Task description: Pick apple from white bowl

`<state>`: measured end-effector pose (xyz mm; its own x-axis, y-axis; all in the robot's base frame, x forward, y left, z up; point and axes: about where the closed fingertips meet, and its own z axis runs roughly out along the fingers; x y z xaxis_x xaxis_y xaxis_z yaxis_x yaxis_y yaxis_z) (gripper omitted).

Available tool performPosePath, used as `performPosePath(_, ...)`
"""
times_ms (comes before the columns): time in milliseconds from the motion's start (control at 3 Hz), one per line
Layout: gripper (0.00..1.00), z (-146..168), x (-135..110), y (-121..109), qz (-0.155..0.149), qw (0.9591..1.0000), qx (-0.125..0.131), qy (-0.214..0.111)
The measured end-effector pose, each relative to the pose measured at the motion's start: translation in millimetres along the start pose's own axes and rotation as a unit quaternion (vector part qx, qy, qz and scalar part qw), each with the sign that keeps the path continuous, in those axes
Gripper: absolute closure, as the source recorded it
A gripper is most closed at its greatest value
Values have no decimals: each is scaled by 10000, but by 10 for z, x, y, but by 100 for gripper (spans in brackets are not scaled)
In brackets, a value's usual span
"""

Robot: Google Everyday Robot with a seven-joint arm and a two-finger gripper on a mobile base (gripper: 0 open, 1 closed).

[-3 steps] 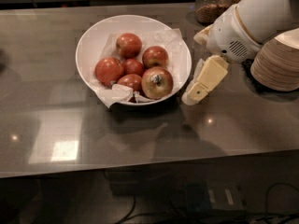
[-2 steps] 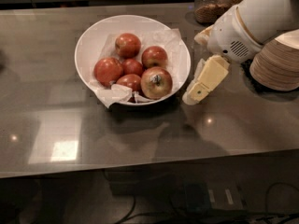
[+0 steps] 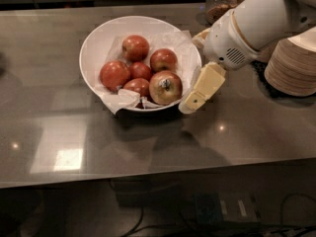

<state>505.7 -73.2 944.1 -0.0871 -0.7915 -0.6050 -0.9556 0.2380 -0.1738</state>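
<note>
The white bowl (image 3: 90,42), lined with crumpled white paper, sits on the dark table at centre left. It holds several apples. The apple (image 3: 165,86), the largest and blotched red and tan with a stem dimple, lies at the bowl's front right. My gripper (image 3: 191,71) is at the bowl's right rim, just right of the apple. It is open and empty. One cream finger (image 3: 203,87) slants down outside the rim. The other finger (image 3: 199,35) shows near the rim's far right.
Smaller deep red apples (image 3: 135,47) fill the bowl's back and left. Stacked tan disposable bowls (image 3: 292,65) stand at the right. A glass jar (image 3: 220,2) stands behind the arm. The table's front edge (image 3: 148,177) runs across below.
My gripper has moved left, closer to the bowl's right rim. The bowl and apples have not moved.
</note>
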Motion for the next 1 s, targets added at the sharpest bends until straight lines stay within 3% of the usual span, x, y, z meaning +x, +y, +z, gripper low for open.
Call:
performPosePath(333,0,158,-176,49,-217,9997,-56,-136)
performPosePath(1000,4,412,-273,96,-304,9986,-285,-336)
